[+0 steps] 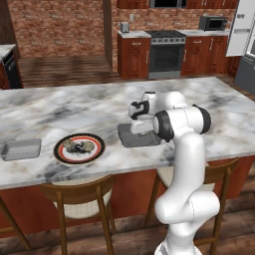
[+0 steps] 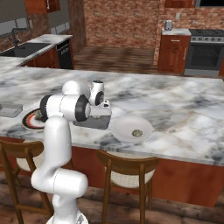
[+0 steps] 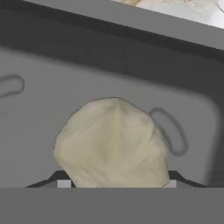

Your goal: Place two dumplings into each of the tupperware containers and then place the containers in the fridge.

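A pale tan dumpling sits between my finger tips, and my gripper is shut on it just above the grey floor of a tupperware container. From the base, the gripper points down into that container near the counter's front edge. The other container lies far to the left. More dumplings rest on a black red-rimmed plate. Another dumpling lies on a white plate. The fridge stands at the far right.
The marble island counter stretches wide behind the containers. Wooden chairs stand along its front edge. An oven and cabinets line the brick back wall, and a sink sits at the left.
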Tool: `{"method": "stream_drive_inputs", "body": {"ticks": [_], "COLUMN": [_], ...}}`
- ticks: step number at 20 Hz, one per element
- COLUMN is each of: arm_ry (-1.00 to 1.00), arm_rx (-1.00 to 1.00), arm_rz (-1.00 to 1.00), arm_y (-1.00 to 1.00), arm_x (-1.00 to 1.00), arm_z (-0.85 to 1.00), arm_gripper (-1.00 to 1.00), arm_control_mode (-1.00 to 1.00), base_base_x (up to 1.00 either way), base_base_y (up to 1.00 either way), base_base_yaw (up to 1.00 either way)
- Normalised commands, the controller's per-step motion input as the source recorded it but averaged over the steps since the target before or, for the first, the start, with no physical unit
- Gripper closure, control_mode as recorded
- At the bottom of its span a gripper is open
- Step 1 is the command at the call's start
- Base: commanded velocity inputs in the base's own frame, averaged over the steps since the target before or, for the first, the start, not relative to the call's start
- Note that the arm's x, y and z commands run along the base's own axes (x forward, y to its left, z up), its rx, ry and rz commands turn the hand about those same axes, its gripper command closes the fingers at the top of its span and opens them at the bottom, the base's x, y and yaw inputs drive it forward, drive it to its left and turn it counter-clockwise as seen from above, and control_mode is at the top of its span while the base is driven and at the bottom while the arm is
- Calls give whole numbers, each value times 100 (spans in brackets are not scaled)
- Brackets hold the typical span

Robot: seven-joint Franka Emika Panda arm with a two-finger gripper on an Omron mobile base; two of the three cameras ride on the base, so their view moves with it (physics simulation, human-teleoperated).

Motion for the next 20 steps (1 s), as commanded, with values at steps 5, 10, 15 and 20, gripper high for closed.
{"method": "stream_drive_inputs", "body": {"ticks": [5, 10, 15, 20], "arm_ry": [0, 1, 0, 1], "arm_rx": [0, 0, 0, 0], "arm_rz": [0, 0, 0, 0], "arm_y": [0, 0, 0, 0], "arm_x": [0, 0, 0, 0], "arm_z": [-30, -6, 0, 1], "arm_gripper": [100, -100, -100, -100], "arm_control_mode": [-100, -100, -100, -100], "base_base_x": [0, 0, 0, 0], "base_base_y": [0, 0, 0, 0], "base_base_yaw": [0, 0, 0, 0]}}
